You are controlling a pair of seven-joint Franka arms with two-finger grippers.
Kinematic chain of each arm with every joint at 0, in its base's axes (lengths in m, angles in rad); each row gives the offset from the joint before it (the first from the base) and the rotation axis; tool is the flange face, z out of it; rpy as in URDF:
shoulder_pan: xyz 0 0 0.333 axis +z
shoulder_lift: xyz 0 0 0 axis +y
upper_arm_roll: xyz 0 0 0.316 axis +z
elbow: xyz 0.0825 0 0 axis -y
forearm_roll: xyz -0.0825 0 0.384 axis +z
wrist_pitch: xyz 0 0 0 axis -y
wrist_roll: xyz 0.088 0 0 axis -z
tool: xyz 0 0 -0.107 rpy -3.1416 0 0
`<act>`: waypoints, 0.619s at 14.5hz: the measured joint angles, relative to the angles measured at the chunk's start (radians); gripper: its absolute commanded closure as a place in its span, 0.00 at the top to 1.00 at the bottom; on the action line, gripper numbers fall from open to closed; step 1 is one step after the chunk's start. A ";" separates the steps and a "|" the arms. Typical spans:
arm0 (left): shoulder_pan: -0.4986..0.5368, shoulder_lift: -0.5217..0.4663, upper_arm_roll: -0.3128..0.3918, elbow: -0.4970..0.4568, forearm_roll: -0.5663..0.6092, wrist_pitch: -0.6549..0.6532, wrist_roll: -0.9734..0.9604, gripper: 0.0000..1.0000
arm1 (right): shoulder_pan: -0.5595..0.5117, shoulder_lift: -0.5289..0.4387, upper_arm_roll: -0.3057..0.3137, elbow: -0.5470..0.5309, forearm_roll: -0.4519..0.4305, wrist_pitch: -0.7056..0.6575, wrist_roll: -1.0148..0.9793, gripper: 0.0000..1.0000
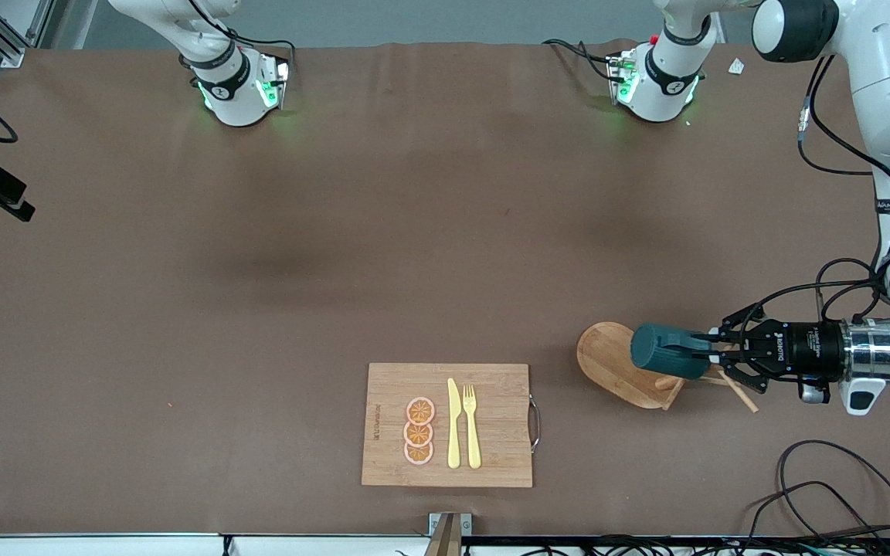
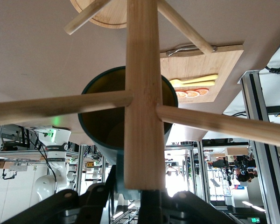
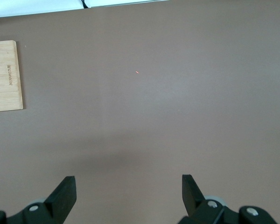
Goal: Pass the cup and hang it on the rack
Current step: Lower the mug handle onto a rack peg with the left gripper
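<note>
Two arms share this brown table (image 1: pixel 259 270), and my left gripper (image 1: pixel 711 354) carries the work: its fingers clamp the cup (image 1: pixel 665 351) on its side, over the rack (image 1: pixel 630 371) toward the left arm's end of the table. From the left wrist, the cup's yellow mouth (image 2: pixel 116 116) sits against the rack's post (image 2: pixel 142 93) among the pegs. My right gripper (image 3: pixel 128 193) waits, fingers wide, above bare tabletop. Nearby, a cutting board (image 1: pixel 491 463) holds knife, fork and orange slices.

White arms, black jaws, black cables
</note>
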 measured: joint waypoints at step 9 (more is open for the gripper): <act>0.008 0.000 0.001 0.001 -0.008 0.005 0.000 0.73 | 0.000 0.000 0.000 0.000 0.000 0.000 0.000 1.00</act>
